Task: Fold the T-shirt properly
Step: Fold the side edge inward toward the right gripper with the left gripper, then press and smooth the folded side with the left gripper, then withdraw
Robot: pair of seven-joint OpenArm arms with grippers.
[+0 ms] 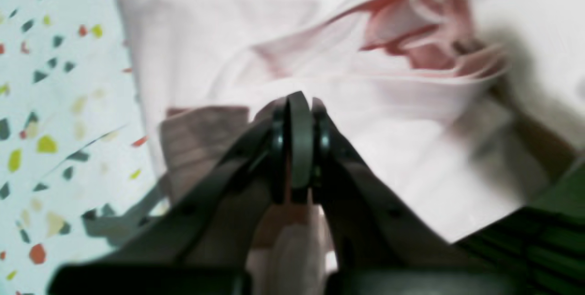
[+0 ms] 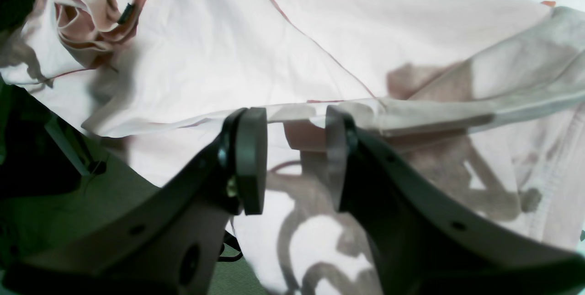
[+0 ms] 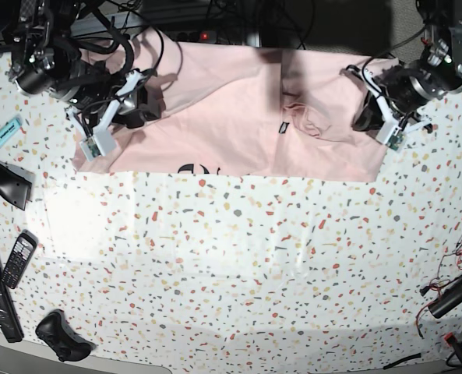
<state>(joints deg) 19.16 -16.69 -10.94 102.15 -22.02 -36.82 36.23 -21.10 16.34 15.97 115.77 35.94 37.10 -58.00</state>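
pale pink t-shirt (image 3: 238, 117) spread along the far edge of the speckled table (image 3: 238, 265), crumpled near the collar (image 3: 305, 117), a bit of black lettering (image 3: 193, 169) peeking out at the near hem.

left gripper (image 1: 297, 103) at the shirt's side edge, on the right in the base view: jaws pressed together. pink cloth visible low between the fingers in the left wrist view, but lying below them, so nothing pinched; picture blurred.

right gripper (image 2: 296, 144) at the other side, on the left in the base view: jaws apart at a middle width, standing over a folded edge of cloth, nothing pinched yet.

step in hand, judged: taking both side edges before lifting or folding.

to do well:
- open the left jaws, then lower both grippers so that the cloth edge sits between the pads, then close fully.
- catch only the layers wanted, not the bunch around the collar.
- wait with any lift until both sides hold.
- move both arms together, level, to keep the cloth tight and flat.
- possible trouble: thin cloth slipping out of a pinch, wrinkles near the collar staying inside the fold.
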